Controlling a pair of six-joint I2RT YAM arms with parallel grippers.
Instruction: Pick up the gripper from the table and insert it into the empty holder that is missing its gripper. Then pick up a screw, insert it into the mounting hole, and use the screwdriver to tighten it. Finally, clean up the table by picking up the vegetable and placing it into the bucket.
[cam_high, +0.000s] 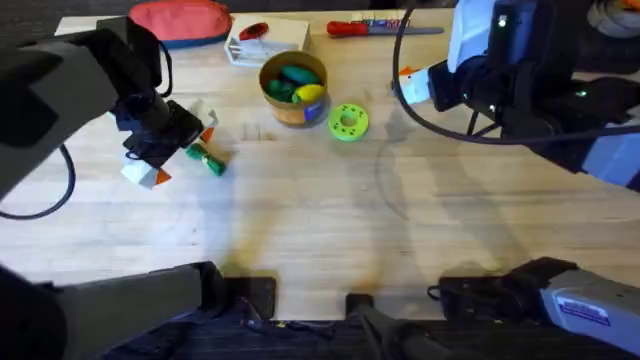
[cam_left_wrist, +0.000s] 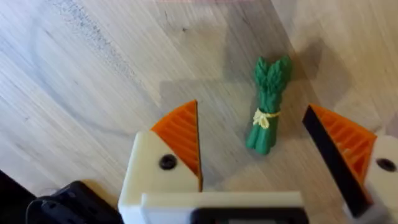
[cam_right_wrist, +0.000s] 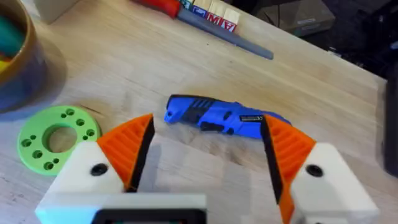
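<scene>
Hovering over the vegetable (cam_left_wrist: 267, 106) at far left, left gripper (cam_left_wrist: 261, 162) spread wide, stalk lying between fingers, pointing away. Right gripper (cam_right_wrist: 205, 155) spread too, above screwdriver (cam_right_wrist: 221, 116).

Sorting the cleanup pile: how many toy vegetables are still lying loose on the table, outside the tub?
1: the vegetable, a green bundle, lies on the wood between the left gripper's open fingers. Others sit in the bucket; some may be hidden.

On your worktop (cam_high: 320, 215) the vegetable (cam_high: 208, 160) lies at the left, between the left claw's (cam_left_wrist: 255, 155) fingers. The bucket (cam_high: 293, 88) stands behind it toward the middle, the disc (cam_high: 348, 122) just right of the bucket. The screwdriver (cam_right_wrist: 221, 116) lies beyond the right claw (cam_right_wrist: 202, 152).
</scene>
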